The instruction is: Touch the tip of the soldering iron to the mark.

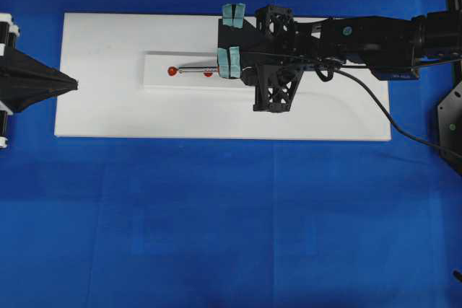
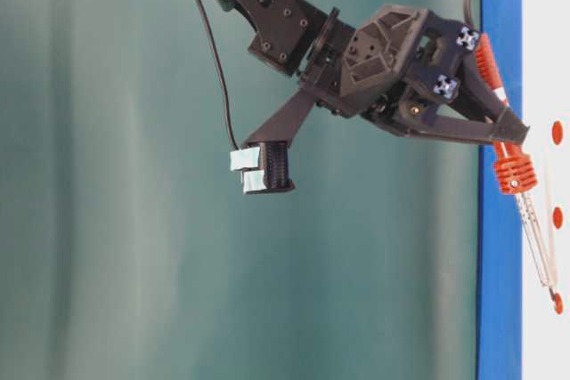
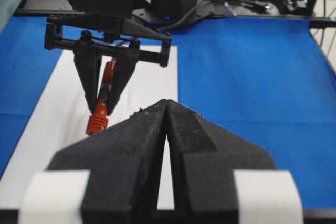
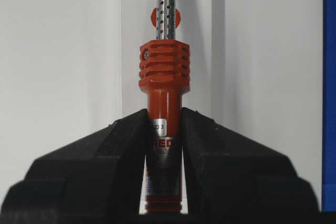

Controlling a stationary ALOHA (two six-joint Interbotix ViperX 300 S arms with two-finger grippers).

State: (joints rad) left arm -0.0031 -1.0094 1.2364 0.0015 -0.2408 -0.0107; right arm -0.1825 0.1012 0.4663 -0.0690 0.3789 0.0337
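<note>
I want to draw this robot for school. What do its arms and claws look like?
Both arms are black. The right arm is chunky, with little green dots, a lattice frame near the wrist and a thin black cable trailing off it. The right gripper has two wedge-shaped black fingers, and pale teal pads stick out from its body. The left gripper has matching rough black foam fingers with white tape bands.

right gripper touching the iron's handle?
Touching. The right wrist view shows the right gripper fingers pressed against both sides of the soldering iron handle, with no gap.
</note>
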